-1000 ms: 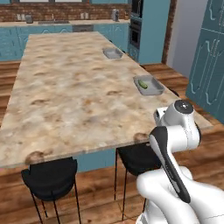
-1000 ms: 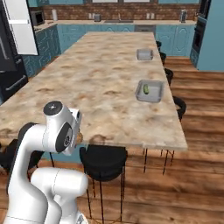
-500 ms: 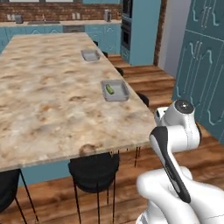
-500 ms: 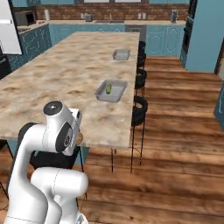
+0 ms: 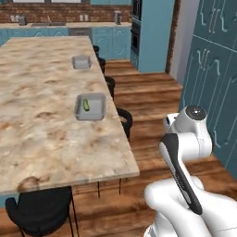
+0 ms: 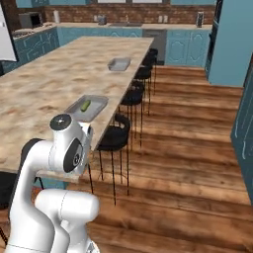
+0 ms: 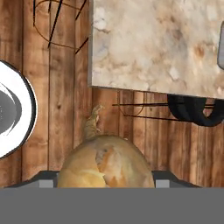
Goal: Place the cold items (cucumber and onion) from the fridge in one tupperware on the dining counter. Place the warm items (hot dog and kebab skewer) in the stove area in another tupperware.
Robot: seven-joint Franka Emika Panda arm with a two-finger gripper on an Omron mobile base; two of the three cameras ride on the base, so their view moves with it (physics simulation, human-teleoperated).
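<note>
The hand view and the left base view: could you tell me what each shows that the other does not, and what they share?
Hand view alone: the onion held in the gripper, close up over the wooden floor.

Left base view alone: the cucumber lying in the near tupperware, a second tupperware farther along, and teal cabinets.

Both: the dining counter and a black stool beside it.

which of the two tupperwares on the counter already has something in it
The nearer tupperware, which holds the cucumber. The far tupperware up the dining counter looks empty.
</note>
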